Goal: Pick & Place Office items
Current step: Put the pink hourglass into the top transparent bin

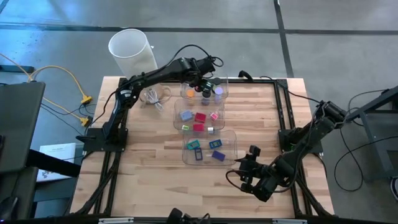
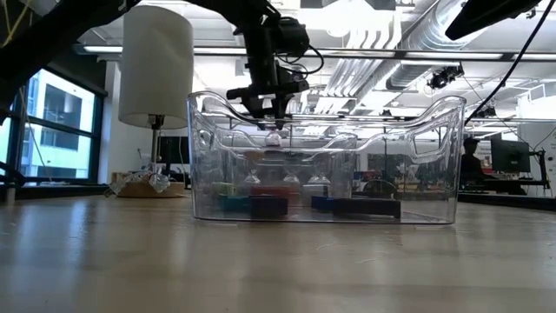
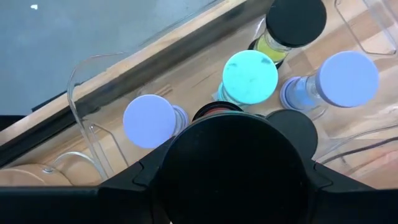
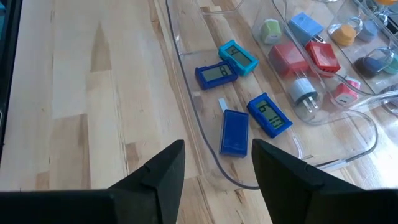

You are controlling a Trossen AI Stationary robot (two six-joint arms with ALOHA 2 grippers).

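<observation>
The left gripper (image 1: 204, 83) is being held over the far clear bin (image 1: 222, 84), directly above the capped pieces standing in it: a teal cap (image 3: 250, 77), 2 lavender caps (image 3: 149, 120) and a black one (image 3: 296, 20). Its fingers are parted, about half open. The pieces are being judged light, rigid and slippery, best pinched across the cap. The right gripper (image 4: 214, 163) is waiting half open and empty beside the near bin (image 4: 186, 74).
</observation>
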